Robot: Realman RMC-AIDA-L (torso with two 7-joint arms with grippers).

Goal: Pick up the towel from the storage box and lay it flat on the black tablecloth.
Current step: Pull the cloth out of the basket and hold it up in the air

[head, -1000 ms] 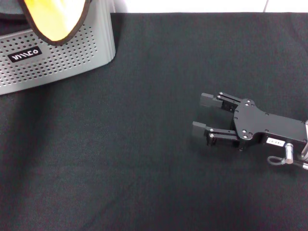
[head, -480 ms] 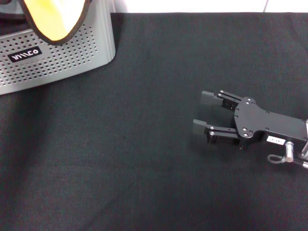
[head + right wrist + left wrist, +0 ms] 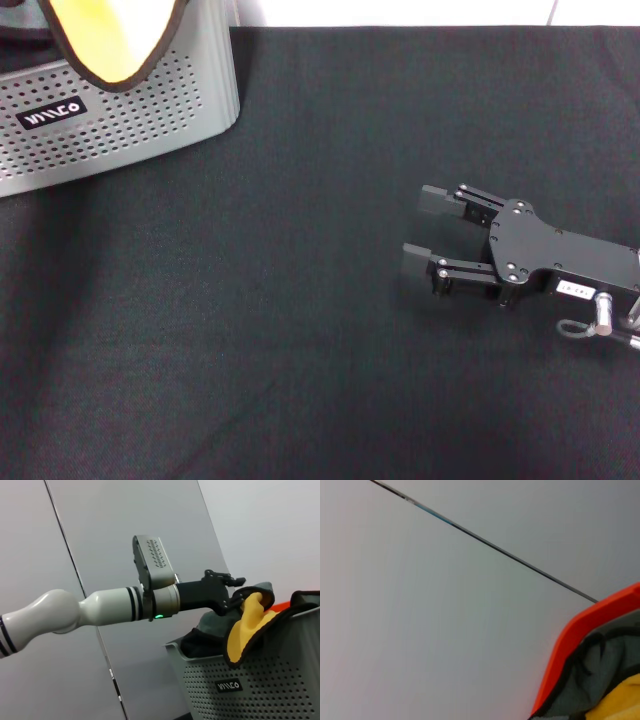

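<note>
one towel point(image 3: 248, 622) is hanging over the front wall of the single box point(image 3: 130, 120), yellow face outward, dark trim showing. in the right wrist view the left hand point(image 3: 235, 594) is gripping the towel's top above the box. the right hand point(image 3: 418, 231) is lying low over the black cloth point(image 3: 250, 320), well apart from the box, its two fingers spread and grasping nothing.

1. towel point(image 3: 105, 40): yellow face out, dark trim, drapes over front rim of storage box; grey face bunched above.
2. storage box point(image 3: 130, 125): grey perforated bin, black label, far-left on black tablecloth point(image 3: 300, 300).
3. black tablecloth: spread flat.
</note>
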